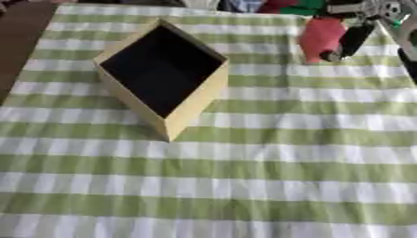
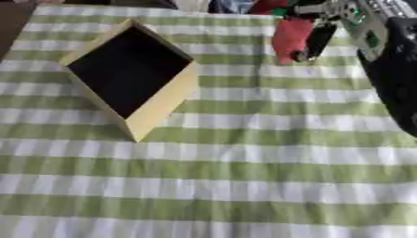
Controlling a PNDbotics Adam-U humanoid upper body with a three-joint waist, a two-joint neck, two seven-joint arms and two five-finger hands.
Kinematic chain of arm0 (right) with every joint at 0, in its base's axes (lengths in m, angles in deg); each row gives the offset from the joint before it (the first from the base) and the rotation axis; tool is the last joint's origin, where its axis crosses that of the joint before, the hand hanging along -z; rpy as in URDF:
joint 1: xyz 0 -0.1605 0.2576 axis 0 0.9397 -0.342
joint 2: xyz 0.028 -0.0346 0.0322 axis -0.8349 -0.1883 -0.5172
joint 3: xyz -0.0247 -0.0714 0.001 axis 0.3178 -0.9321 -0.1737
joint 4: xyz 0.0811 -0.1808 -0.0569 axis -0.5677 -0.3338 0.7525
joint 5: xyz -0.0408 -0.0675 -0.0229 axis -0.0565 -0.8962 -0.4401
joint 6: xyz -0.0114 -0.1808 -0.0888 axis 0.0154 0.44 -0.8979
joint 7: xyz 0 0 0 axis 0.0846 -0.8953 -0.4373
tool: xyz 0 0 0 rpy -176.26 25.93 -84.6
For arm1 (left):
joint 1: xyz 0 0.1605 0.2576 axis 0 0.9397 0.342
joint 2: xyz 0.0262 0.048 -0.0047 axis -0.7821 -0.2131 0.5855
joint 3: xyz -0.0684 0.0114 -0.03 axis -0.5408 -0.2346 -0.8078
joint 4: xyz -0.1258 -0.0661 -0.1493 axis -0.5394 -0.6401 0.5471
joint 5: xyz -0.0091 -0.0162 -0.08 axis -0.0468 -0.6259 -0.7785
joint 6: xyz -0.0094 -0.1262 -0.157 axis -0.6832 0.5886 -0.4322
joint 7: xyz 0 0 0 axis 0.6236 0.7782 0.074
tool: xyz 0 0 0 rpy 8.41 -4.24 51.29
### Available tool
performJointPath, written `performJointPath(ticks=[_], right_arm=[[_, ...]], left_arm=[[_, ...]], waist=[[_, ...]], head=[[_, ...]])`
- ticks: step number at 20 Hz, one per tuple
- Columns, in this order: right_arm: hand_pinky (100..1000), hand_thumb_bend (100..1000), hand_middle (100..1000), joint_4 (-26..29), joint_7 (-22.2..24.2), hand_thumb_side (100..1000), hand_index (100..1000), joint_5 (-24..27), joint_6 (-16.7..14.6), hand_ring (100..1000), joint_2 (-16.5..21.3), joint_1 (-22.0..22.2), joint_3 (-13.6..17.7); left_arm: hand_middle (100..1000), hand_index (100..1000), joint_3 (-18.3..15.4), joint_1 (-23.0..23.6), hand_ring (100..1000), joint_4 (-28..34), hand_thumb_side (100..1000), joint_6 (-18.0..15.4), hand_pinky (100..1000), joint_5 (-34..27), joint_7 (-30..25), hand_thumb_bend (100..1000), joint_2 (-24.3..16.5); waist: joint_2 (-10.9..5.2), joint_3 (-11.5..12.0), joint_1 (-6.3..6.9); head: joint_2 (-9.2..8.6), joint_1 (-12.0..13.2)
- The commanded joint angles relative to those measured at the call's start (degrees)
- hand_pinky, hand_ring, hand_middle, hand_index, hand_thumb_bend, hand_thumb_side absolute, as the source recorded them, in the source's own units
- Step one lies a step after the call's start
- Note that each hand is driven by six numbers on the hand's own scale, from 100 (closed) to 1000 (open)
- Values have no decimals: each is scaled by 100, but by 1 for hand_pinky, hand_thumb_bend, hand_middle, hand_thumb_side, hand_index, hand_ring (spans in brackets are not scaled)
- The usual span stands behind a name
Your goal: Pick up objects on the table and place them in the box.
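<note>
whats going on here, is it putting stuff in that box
The robot's right hand is at the far right of the green striped table, fingers against a red object; whether it grips it is unclear. The yellow box, dark inside, sits to the left, apart from both. The left hand is out of view.

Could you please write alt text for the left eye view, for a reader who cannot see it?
The robot's right hand reaches a red object at the table's far right. An open tan box with a dark interior stands left of it on a green-and-white striped tablecloth.

box [image 1: 167,122] at table's [image 1: 244,186] far left, right hand [image 2: 313,39] far right
</note>
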Motion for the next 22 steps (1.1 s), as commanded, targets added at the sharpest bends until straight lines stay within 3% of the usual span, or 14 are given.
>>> performJointPath(ticks=[1,6,13,22], right_arm=[[826,100,626,277,3,100,678,138,47,838,72,-173,-4],[824,100,631,887,-25,100,676,285,115,834,14,-277,-145],[826,100,636,1608,203,100,684,657,343,832,-542,-621,-262],[825,100,637,1742,425,100,689,745,667,831,-1269,-816,-417]], left_arm=[[502,744,-11,-43,491,99,150,-3,1000,0,-10,100,-87],[504,745,-10,-44,494,99,142,1,1000,-17,-3,100,-113],[505,745,59,-103,495,99,139,-16,1000,-76,-33,100,-169],[505,745,98,-148,496,99,136,-32,1000,-125,-75,100,-176]], waist=[[-183,6,9],[-266,-27,12],[-428,25,31],[-465,93,37]], head=[[1,-43],[46,-40],[127,-200],[135,-305]])
